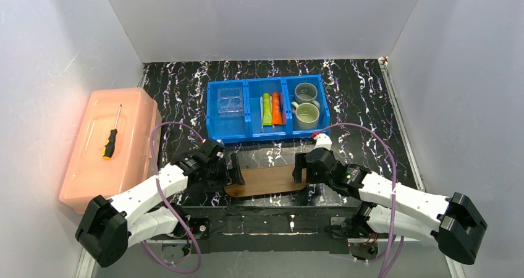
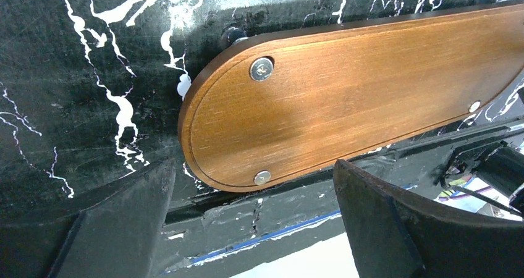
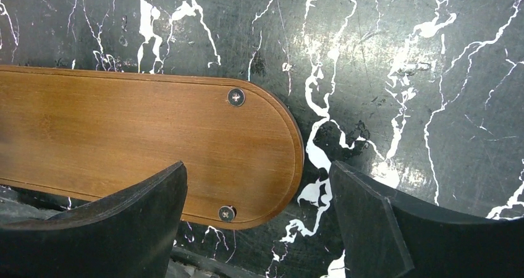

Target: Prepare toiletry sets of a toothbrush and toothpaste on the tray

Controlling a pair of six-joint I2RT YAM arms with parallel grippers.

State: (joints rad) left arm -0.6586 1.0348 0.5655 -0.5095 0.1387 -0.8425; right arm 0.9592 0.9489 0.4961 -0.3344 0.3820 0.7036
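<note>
Black, white-veined marble bench (image 1: 364, 92) inside white walls (image 1: 259, 18). I see the wooden tray (image 1: 269, 180) flat at its near edge; left hand (image 1: 233, 168) and right hand (image 1: 301, 167) both spread.

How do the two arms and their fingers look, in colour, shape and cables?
Both the left arm and the right arm have white links between bulky black joint housings. A thin purple cable loops along each arm. The fingers are matt black, broad and wedge-shaped, with curved edges; no markings show on them.
</note>
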